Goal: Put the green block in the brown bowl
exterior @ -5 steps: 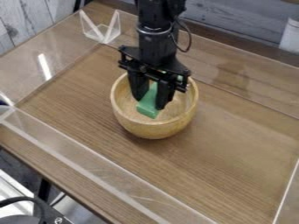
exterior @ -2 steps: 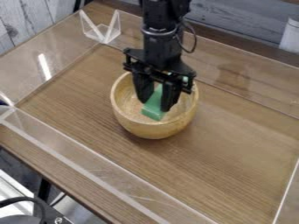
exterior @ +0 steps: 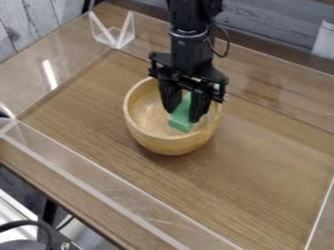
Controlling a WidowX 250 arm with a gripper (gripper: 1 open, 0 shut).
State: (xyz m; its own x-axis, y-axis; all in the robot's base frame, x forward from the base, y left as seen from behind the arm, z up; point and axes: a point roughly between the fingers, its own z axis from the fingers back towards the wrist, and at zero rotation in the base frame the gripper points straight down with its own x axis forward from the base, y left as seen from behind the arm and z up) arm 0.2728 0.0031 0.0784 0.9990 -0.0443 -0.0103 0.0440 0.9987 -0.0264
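Observation:
The brown bowl [exterior: 146, 134] sits on the wooden table, a little left of centre. My gripper [exterior: 185, 109] hangs over the bowl's right half, its fingers pointing down and shut on the green block [exterior: 183, 117]. The block stands nearly upright between the fingers, its lower end inside the bowl just above the inner wall. Whether that end touches the bowl I cannot tell.
A clear acrylic wall [exterior: 78, 161] runs around the table edge, low at the front and left. A clear bracket [exterior: 115, 31] stands at the back left. Wooden tabletop [exterior: 261, 146] stretches to the right of the bowl.
The gripper with the green block has shifted to the right over the bowl, from its middle toward the right rim. The bowl has stayed put.

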